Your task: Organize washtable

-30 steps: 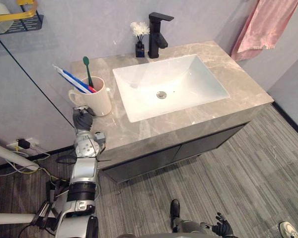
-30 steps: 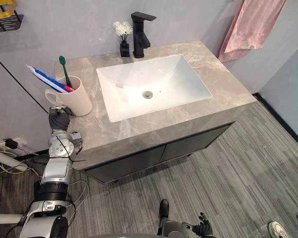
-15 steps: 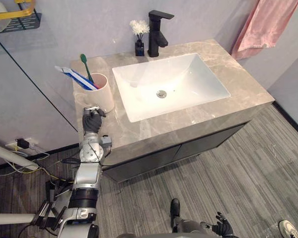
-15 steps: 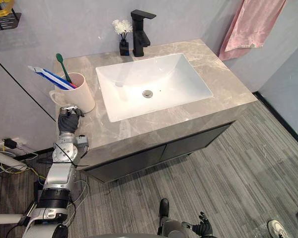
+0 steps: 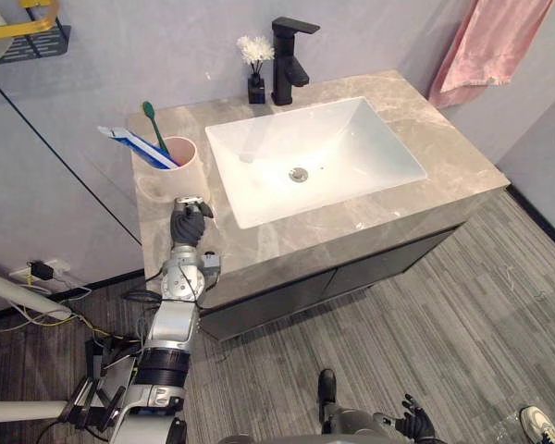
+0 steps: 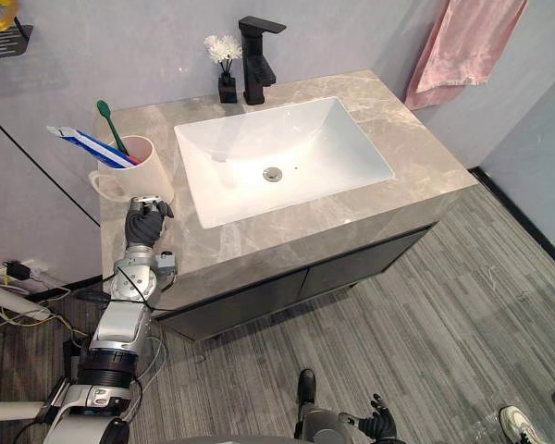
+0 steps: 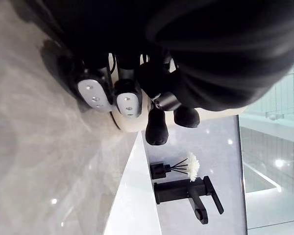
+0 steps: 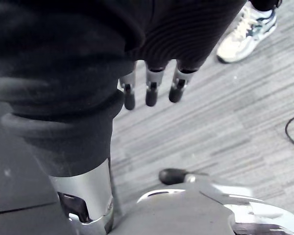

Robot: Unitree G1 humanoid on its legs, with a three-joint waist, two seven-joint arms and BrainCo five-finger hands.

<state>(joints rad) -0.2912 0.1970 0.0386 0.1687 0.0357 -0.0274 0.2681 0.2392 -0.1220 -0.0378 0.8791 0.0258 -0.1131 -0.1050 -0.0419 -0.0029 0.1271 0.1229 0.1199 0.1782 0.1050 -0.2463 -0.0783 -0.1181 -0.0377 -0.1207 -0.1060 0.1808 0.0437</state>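
Cream cup point(image 5: 181, 173), white basin point(image 5: 351, 148), black tap point(image 5: 289, 61), pink towel point(image 5: 496, 44)

I see the cream mug point(image 5: 178, 173) upright on the marble countertop's point(image 5: 287, 233) left side — green toothbrush point(image 5: 151, 118) and toothpaste tube point(image 5: 132, 144) leaning inside.

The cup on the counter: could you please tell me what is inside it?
A green toothbrush and a blue-and-white toothpaste tube lean in the cup. Their lower ends are hidden by its wall, as is its bottom.
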